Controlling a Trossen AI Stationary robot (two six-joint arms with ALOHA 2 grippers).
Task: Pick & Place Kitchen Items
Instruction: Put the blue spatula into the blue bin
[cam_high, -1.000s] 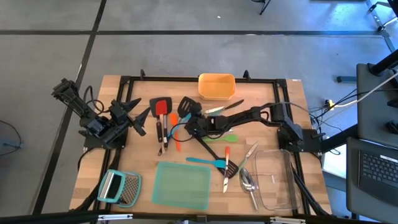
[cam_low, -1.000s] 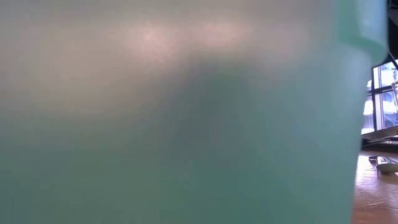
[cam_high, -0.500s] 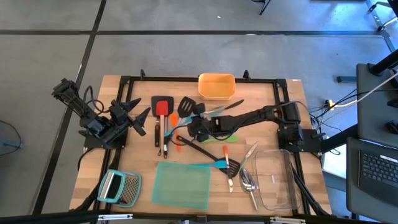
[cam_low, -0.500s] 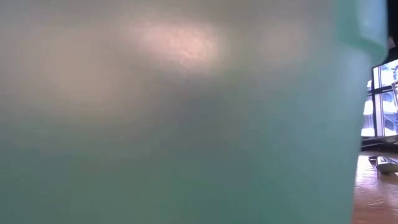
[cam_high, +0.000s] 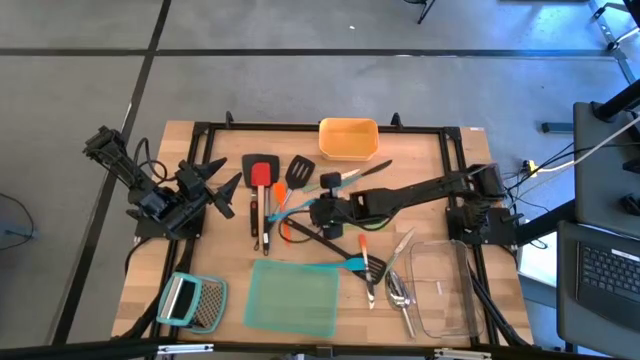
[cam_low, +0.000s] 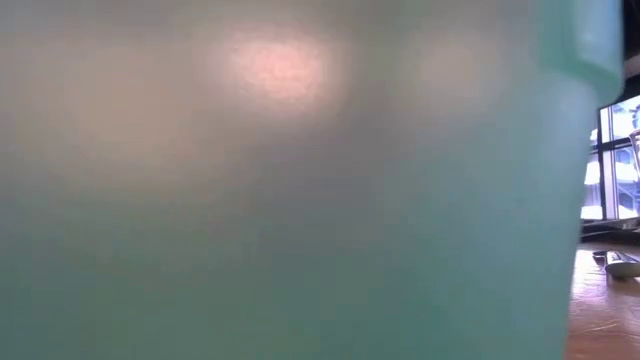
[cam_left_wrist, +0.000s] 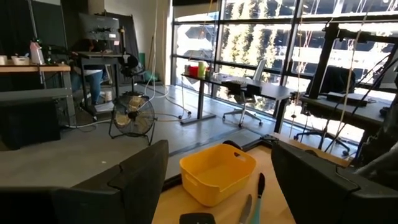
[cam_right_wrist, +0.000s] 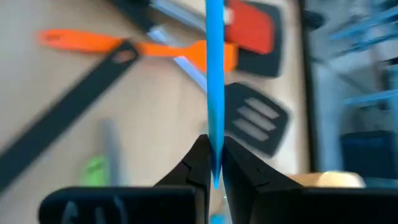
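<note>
Near the middle of the tabletop, the right gripper (cam_high: 322, 208) is clenched on a slim blue spatula handle (cam_right_wrist: 214, 81); the right wrist view shows the handle pinched between the two dark fingers (cam_right_wrist: 198, 163) and running straight out ahead of them. The right arm reaches raised and nearly fully extended over the table from its base at the right edge. The left gripper (cam_high: 222, 185) stands released with fingers wide apart, holding nothing, close to the left edge, the arm folded back over its base. Loose utensils lie around the right gripper: a red turner (cam_high: 262, 172) and a black slotted turner (cam_high: 299, 171) toward the far edge, an orange spatula (cam_high: 283, 201) beside them, a long black-handled utensil (cam_high: 318, 239) and a green spatula (cam_high: 364, 224) just nearer, and silver spoons (cam_high: 399, 291) by the clear container (cam_high: 443, 290) at the near right corner. An orange container (cam_high: 348, 138) sits at the far edge. A teal container (cam_high: 294, 296) stands at the near edge, filling the low view.
</note>
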